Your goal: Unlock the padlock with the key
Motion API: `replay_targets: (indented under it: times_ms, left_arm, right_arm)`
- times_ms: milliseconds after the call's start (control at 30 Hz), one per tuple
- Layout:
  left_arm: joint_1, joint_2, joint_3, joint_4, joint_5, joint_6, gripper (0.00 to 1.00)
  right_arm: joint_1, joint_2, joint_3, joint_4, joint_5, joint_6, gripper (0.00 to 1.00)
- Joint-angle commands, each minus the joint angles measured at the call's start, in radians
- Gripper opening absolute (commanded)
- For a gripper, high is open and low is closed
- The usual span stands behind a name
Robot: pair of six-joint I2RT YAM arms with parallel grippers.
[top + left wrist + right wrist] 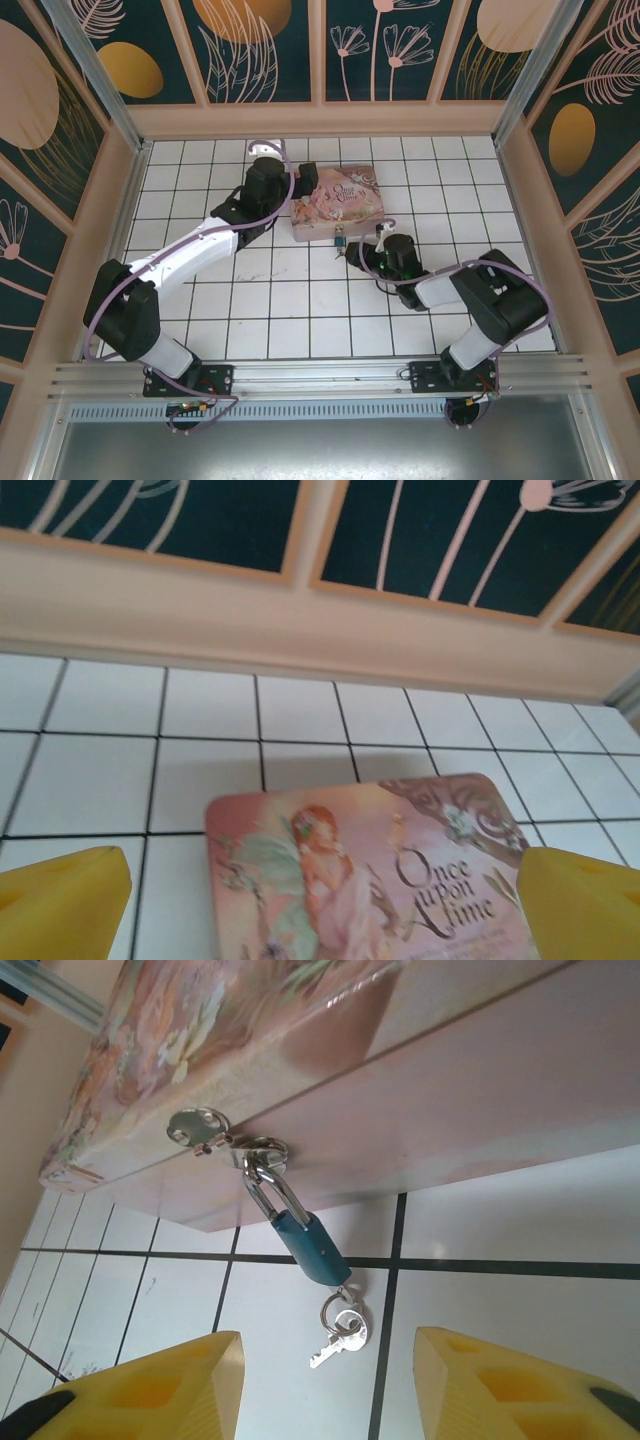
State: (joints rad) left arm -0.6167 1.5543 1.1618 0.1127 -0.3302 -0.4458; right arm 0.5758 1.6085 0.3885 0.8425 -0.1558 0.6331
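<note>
though tiny, blue-bodied padlock (312, 1248), silvery shackle (268, 1195), key (336, 1342) beneath

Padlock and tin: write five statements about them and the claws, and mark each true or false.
1. The padlock hangs from a hasp on the pink tin. True.
2. The padlock's body is red. False: it is blue.
3. Small keys dangle under the padlock. True.
4. The right claw grips the keys. False: it is open, short of them.
5. The left claw is shut. False: it stands wide open.
</note>
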Motion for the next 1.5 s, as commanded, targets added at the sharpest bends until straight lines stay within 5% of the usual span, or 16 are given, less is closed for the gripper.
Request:
replay_targets:
  times_ms: [0,800,1467]
  left_arm:
    - [0.011,0.029,0.025,0.048,-0.087,0.077,0.99]
    - [0.068,0.149,0.092,0.009,-0.036,-0.061,0.99]
    - [0.101,0.153,0.091,-0.008,0.026,-0.126,0.99]
  right_arm:
    - [0.016,0.048,0.040,0.072,-0.021,-0.023,0.48]
    - [0.031,0.238,0.118,0.148,-0.044,-0.033,0.42]
    - [0.026,0.255,0.142,0.144,-0.035,-0.018,0.21]
